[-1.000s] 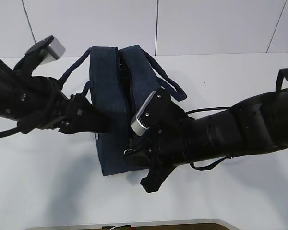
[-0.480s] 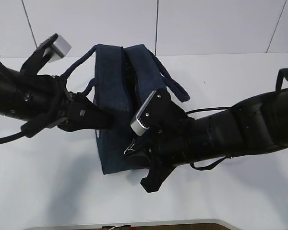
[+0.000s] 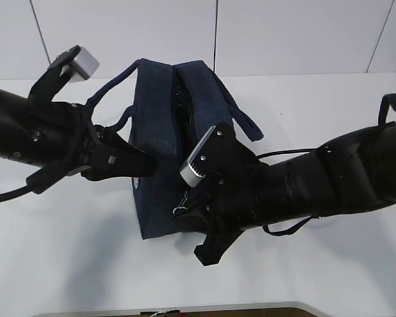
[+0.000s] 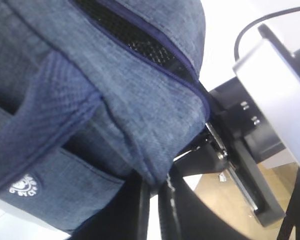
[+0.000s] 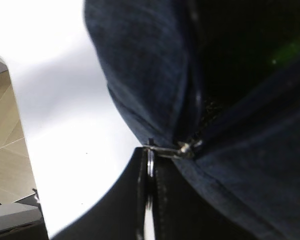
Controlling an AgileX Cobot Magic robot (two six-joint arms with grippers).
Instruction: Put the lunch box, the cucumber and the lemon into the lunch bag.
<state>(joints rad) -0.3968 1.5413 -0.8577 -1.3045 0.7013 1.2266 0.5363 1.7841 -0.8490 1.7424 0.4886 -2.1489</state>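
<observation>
Nearest the camera, my right claw (image 5: 149,172) is pinched tight on the metal ring pull (image 5: 162,149) of the zipper at the near end of the boxy dark navy fabric lunch bag (image 3: 165,142). Beside it, my left claw (image 4: 155,187) is closed on a fold of the bag's side wall — bracing it. The bag stands mid-surface (image 3: 59,244), its top gaping. A green glint (image 5: 285,52) shows inside; the lunch box, cucumber and lemon are nowhere outside, so I judge the packing done — only zipping left.
</observation>
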